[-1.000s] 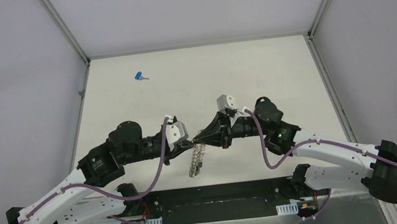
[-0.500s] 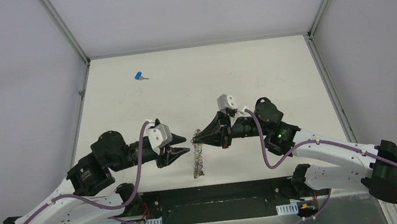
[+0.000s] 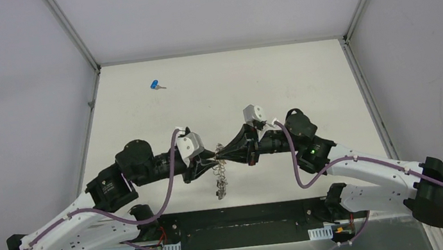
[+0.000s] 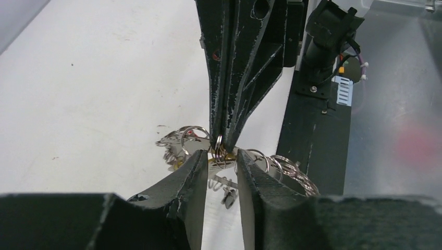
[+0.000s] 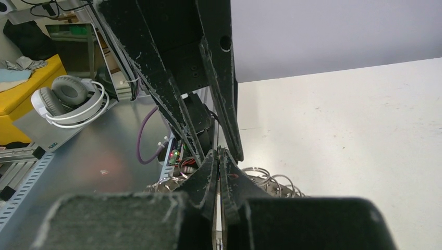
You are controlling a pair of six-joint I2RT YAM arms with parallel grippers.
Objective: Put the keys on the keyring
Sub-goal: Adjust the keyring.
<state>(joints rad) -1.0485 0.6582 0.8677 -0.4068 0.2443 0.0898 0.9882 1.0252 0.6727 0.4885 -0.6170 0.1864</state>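
Note:
The keyring hangs as a silver chain of small rings and keys above the white table. My right gripper is shut on its top loops. In the right wrist view, its fingertips press together, with rings spread behind. My left gripper faces it tip to tip and is open. Its fingers stand on either side of the pinched loops with a visible gap. A yellow bit shows among the rings. One blue-headed key lies alone at the far left.
A black base plate spans the near edge between the arm mounts. Grey walls with metal posts close in the table on three sides. White headphones lie off the table beyond the near edge.
The left gripper, shut at the ring a second ago, opened and drew back left. It has now returned, open, to the top of the ring. The right arm held still.

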